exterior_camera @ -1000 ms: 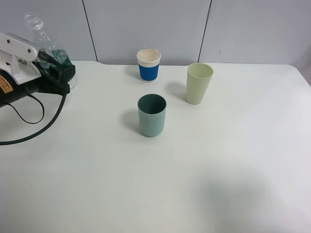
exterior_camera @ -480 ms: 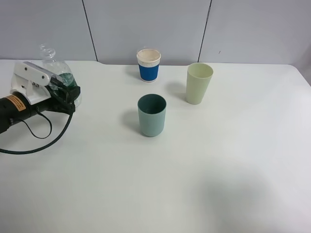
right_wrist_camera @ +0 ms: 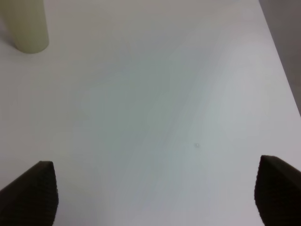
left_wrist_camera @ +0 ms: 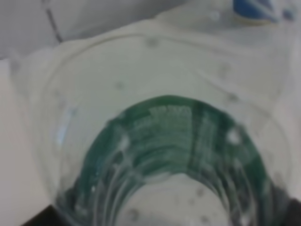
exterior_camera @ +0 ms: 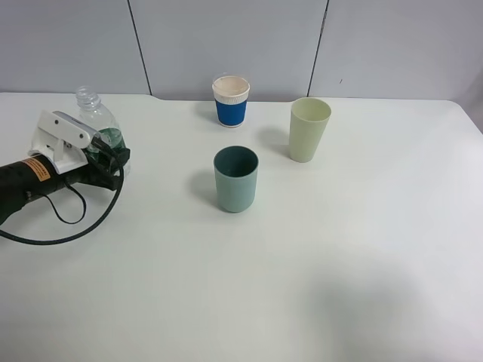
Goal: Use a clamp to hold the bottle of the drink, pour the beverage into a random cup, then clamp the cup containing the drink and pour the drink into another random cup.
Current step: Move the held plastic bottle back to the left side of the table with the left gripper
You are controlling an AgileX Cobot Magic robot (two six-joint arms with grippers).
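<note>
Left hand: the left hand (exterior_camera: pixel 113 158), on a pale bracket at the end of a black arm (exterior_camera: pixel 23 185), is clamped on the lower body of the bottle (exterior_camera: pixel 96 124), at its dark green label band.
Left wrist view: the bottle (left_wrist_camera: pixel 164 141) fills nearly the whole picture; clear plastic with droplets on it and the green band curving across. Of the hand itself only dark slivers of the fingers show here, at the bottom corners.
Bottle: near the left edge of the table (exterior_camera: pixel 339 264), neck up and leaning slightly. Whether its base touches the table cannot be told, and the level of liquid inside cannot be read.
Cable: a black cable (exterior_camera: pixel 75 219) loops from the arm across the table below the left hand.
Right hand: the right hand (right_wrist_camera: pixel 150 193) has its two dark fingers (right_wrist_camera: pixel 33 195) standing well apart over bare table, with nothing between them. It is outside the high camera's picture.
Teal cup: the teal cup (exterior_camera: pixel 235 179) stands upright near the table's middle, well apart from the bottle, to its right.
Pale green cup: the pale green cup (exterior_camera: pixel 309 129) stands upright behind and to the right of the teal cup; its base (right_wrist_camera: pixel 24 23) shows at a corner of the right wrist view, far from the fingers.
Paper cup: the blue-sleeved paper cup (exterior_camera: pixel 231 100) stands upright at the back edge, behind the teal cup, in front of the grey wall (exterior_camera: pixel 226 38).
</note>
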